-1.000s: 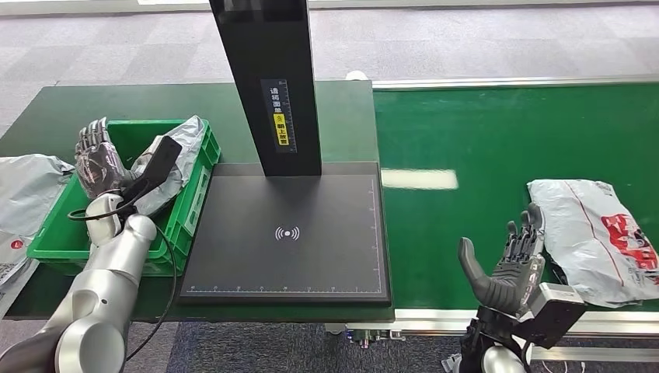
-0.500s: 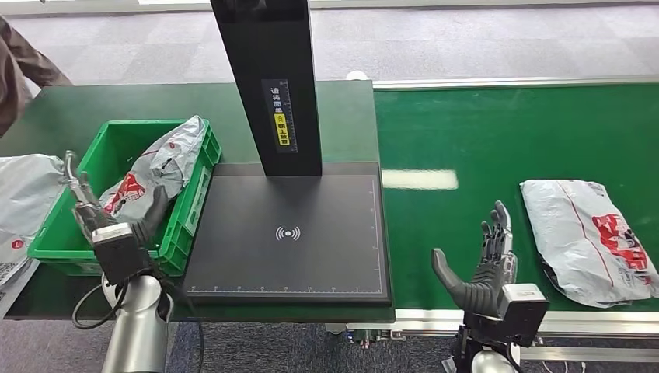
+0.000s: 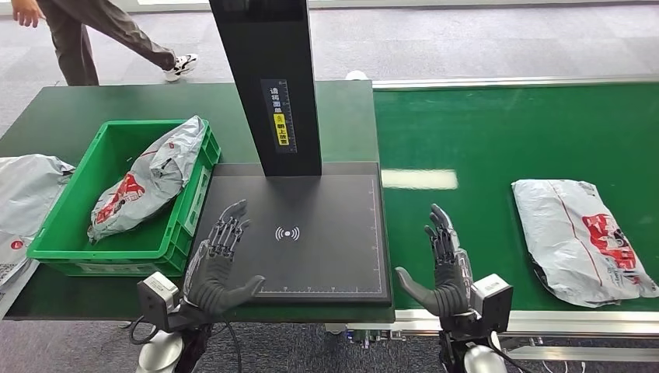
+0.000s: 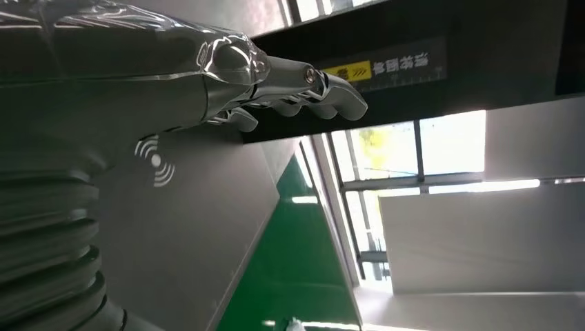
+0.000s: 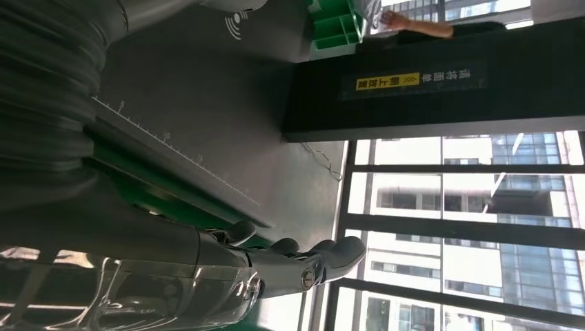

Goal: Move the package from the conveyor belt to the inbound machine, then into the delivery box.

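bare green belt lies between the right hand and package; the black post blocks the pad's far side.

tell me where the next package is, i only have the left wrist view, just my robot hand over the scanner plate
Observer: A grey package lies flat on the green conveyor belt, to the right of the inbound machine.
Operator: is the right robot hand on it
Observer: No. The right robot hand is open near the belt's front edge, apart from the package.
Operator: anything in the delivery box
Observer: Yes. The green delivery box holds a second package, its upper end propped on the box's right wall.
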Motion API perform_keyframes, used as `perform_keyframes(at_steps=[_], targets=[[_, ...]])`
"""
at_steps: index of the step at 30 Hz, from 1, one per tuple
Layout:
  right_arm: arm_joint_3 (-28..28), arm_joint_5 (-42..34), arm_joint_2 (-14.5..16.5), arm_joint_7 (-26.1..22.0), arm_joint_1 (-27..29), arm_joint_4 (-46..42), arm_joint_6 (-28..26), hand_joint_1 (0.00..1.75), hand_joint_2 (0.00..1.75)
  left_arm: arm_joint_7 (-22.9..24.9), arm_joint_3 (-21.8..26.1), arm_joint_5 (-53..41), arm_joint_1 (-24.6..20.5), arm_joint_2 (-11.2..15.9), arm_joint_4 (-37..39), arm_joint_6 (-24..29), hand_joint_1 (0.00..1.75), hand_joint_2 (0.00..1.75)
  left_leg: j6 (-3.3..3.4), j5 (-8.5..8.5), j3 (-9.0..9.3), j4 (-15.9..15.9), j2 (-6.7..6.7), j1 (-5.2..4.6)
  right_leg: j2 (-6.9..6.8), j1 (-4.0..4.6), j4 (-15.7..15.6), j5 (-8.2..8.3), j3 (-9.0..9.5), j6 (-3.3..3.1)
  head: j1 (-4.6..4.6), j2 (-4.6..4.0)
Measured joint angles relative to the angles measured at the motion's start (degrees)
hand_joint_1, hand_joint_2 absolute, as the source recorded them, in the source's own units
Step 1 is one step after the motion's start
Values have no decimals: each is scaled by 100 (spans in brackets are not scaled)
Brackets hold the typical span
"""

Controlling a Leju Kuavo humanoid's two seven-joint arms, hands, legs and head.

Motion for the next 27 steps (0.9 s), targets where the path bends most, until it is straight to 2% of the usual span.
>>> perform_keyframes(at_steps=[5,15,27], targets=[[0,-23,-25,-107,-46,31,184,0,175,-35,-69,42,89,-39,154,36,0,175,0,1,0,0,0,0,0,0,0,0,0,0,1,0],[2,191,-25,-276,-132,107,204,0,175,-103,-220,-518,92,-213,281,830,0,175,0,1,0,2,0,-1,-1,0,0,1,1,0,1,0],[-4,238,-25,-282,-233,184,279,0,175,-157,-269,-557,95,-226,290,966,0,175,0,1,0,1,0,0,0,0,0,1,1,0,1,0]])
